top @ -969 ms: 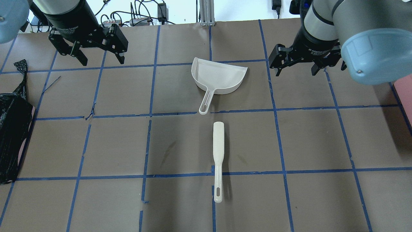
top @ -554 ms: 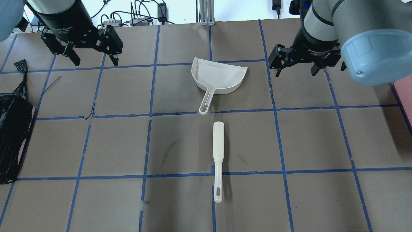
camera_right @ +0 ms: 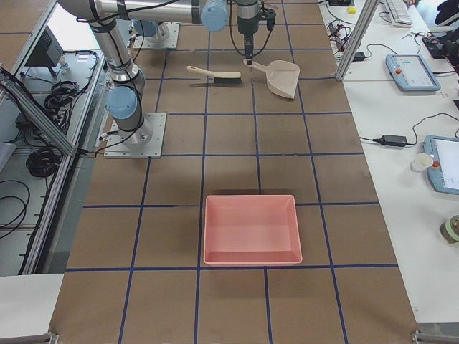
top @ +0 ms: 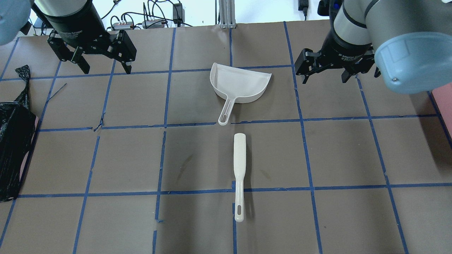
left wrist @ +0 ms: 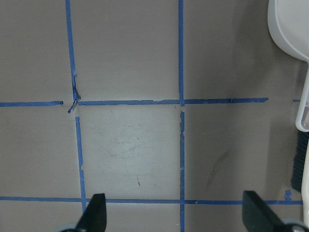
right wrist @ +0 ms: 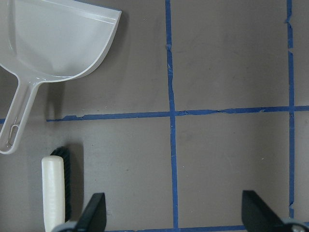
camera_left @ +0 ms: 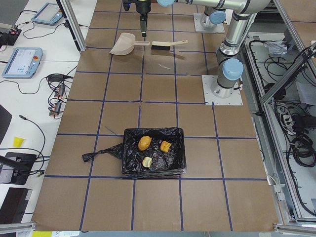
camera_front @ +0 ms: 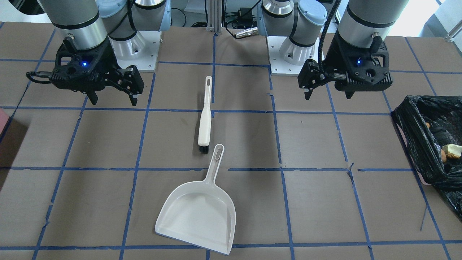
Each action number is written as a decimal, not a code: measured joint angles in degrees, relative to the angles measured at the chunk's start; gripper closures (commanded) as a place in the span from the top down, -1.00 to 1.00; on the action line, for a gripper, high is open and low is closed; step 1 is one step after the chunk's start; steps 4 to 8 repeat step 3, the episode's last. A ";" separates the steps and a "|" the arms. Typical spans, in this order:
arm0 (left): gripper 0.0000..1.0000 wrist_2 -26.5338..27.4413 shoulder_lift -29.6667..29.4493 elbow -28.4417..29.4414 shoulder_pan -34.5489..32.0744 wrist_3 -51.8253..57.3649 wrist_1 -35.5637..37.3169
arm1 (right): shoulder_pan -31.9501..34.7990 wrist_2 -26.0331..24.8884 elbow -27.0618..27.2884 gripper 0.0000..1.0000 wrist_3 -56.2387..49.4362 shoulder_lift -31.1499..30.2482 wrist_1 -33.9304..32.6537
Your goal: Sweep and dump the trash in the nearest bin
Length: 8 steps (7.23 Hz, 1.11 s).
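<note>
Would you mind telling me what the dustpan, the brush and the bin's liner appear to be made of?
The dustpan looks like moulded white plastic, smooth with a soft sheen and a slotted handle. The brush seems the same off-white plastic, with dark bristles, probably synthetic. The bin is lined with thin black plastic film, glossy and crinkled.

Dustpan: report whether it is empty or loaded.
Empty. The dustpan lies flat, its white inside bare in the front-facing and overhead views.
</note>
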 measured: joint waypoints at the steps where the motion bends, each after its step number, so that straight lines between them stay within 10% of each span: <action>1: 1.00 -0.03 0.04 0.07 -0.01 0.13 -0.03 | 0.04 0.35 0.00 1.00 -0.01 -0.04 0.00; 8: 1.00 -0.05 0.10 0.52 -0.04 0.21 -0.04 | 0.06 1.24 0.14 1.00 -0.09 0.12 -0.22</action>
